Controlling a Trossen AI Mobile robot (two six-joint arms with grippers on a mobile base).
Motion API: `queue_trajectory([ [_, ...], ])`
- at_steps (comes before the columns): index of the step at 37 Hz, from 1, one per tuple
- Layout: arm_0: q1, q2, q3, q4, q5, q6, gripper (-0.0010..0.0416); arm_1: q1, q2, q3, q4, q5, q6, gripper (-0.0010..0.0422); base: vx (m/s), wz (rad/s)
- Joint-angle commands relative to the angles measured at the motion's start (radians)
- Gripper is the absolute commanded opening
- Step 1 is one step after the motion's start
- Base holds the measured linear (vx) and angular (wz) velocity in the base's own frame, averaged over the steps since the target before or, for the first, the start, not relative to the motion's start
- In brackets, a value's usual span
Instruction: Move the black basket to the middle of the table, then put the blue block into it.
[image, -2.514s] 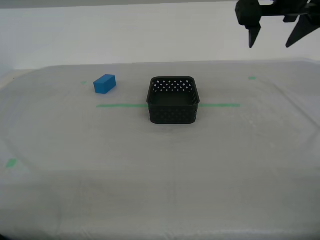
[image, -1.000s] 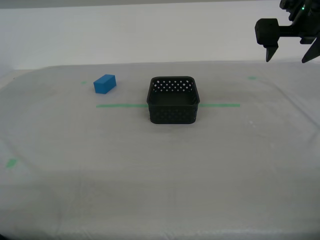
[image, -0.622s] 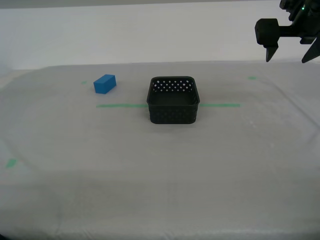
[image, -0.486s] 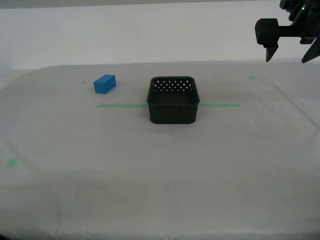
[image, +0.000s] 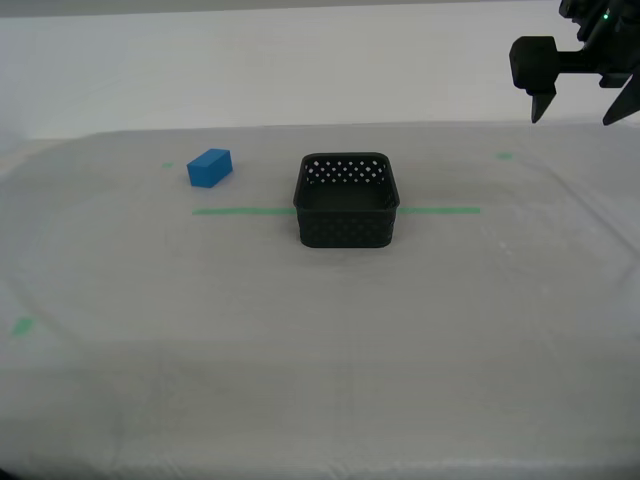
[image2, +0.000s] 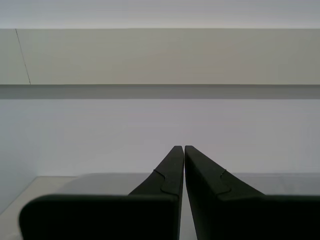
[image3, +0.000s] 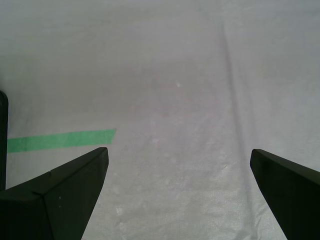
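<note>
Black basket (image: 347, 211) sits on the tabletop (image: 320, 340) near the middle, square-ish with rounded corners, shallow, its walls pierced by rows of small holes — light shows through the holes of the far wall. It stands upright, open side up, and I see nothing in it. It sits across the thin green tape line (image: 240, 211), which shows on both sides of it.

Blue block (image: 209, 168) lies on the cloth toward the exterior view's left of the basket, a little farther back, well apart from it. Bright blue, plain faces, a small box shape turned slightly askew to the tape line. Much smaller than the basket.

Tabletop cloth is pale grey-white, faintly wrinkled, with small green tape bits — one near the block (image: 167, 165), one at the far right of the exterior view (image: 504, 155), one low at its left (image: 21, 325).

My first gripper (image3: 177, 165) has its fingers (image3: 65, 190) spread wide apart, nothing between them; bare cloth and an end of green tape (image3: 60, 140) lie below. In the exterior view it hangs high at the upper right (image: 580, 95), clear of the tabletop.

My second gripper (image2: 181, 150) has its fingers pressed together with nothing between, facing a pale wall.
</note>
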Motion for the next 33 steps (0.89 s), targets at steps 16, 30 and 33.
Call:
queue_trajectory([
  [16,0.000,0.000,0.000,0.002,0.000,0.000,0.0399,-0.002,0.000,0.179,-0.333,0.084,0.063,0.0000,0.000,0.000],
  [30,0.000,0.000,0.000,0.003,0.000,0.000,0.0398,-0.011,0.056,0.410,-0.746,0.087,0.122,0.0000,0.000,0.000],
  [33,0.000,0.000,0.000,0.002,0.000,0.000,0.0398,-0.019,0.086,0.447,-0.781,0.089,0.133,0.0000,0.000,0.000],
])
